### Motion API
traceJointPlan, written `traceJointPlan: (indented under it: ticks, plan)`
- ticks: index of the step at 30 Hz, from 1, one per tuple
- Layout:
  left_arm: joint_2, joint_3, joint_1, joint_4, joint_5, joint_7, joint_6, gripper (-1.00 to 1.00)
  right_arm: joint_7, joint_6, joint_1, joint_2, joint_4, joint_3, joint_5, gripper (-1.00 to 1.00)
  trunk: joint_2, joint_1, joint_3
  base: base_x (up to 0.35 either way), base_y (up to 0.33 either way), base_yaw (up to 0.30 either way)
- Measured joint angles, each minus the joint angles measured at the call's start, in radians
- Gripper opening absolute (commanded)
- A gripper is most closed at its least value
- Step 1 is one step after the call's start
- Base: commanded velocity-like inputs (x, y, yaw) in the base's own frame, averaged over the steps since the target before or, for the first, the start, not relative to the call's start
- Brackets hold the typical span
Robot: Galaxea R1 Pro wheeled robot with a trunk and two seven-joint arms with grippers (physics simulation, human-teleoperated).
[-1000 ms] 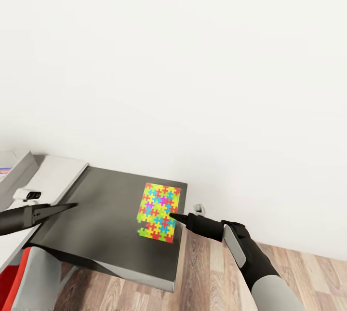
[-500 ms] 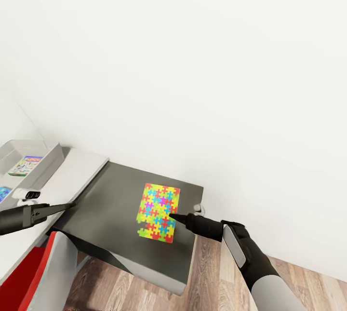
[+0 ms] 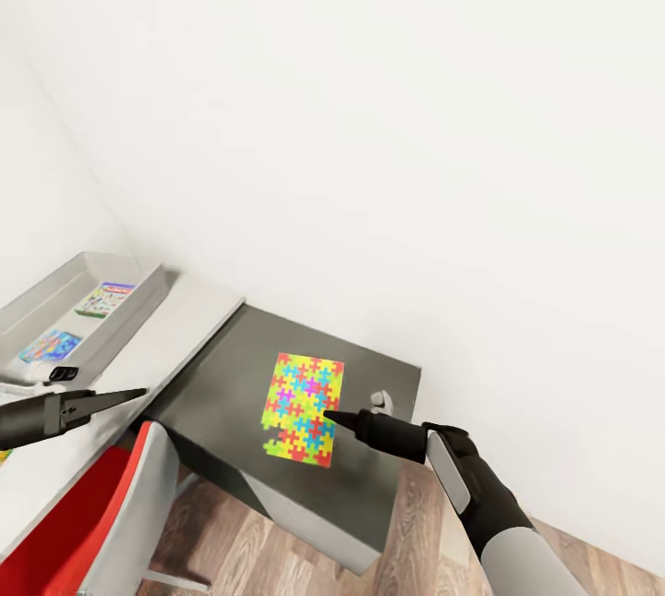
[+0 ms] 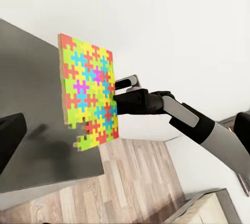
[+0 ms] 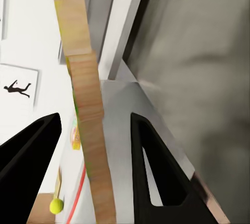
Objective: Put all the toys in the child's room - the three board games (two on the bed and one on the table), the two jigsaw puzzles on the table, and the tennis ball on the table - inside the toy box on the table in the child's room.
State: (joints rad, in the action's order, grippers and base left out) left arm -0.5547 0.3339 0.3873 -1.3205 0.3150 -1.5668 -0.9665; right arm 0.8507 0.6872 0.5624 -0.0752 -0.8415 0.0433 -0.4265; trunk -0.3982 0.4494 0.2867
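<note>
A: Change vs. earlier frame? 
B: Camera has swung; both games in toy box (image 3: pixel 139 293) now fully seen at left. Puzzle and arms keep their places in view.

A: Nearest items? 
B: Right gripper (image 3: pixel 327 414) clenched on jigsaw puzzle (image 3: pixel 304 407), held edge-on above dark table (image 3: pixel 222 383). Left gripper (image 3: pixel 140 392): can't tell if parted.

A: Puzzle looks? 
B: Multicolour pcs: red, yellow, blue, green; wood back; corner pcs missing.

A: Text? 
B: Game labels too small to read.

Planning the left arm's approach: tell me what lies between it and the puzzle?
In the head view, only bare dark tabletop shows between the left end effector and the puzzle.
</note>
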Motion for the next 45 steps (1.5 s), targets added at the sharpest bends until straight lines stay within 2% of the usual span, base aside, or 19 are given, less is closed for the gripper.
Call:
traceJointPlan:
  ticks: [8,21,27,45]
  plan:
    - [0.005,-0.001,0.000,0.000,0.000,0.000,0.000,1.00,0.000,-0.001,0.000,-0.001,0.000,0.001,0.002,-1.00,0.000,0.000,-0.006,-0.004,0.031,0.264]
    - [0.006,-0.001,0.000,0.000,0.000,0.000,0.000,1.00,-0.002,-0.001,0.000,-0.003,0.000,0.001,0.002,-1.00,0.000,0.000,-0.015,-0.055,0.256,0.268]
    - [0.006,-0.001,0.000,0.000,0.000,0.000,0.001,1.00,-0.002,-0.002,0.000,-0.003,0.000,0.001,0.002,-1.00,0.000,0.000,-0.018,0.153,0.211,0.270]
    - [0.007,-0.001,0.000,0.000,0.000,0.000,0.002,1.00,0.000,-0.002,0.000,-0.003,0.000,0.001,0.003,-1.00,0.000,0.000,-0.023,0.076,0.079,0.278]
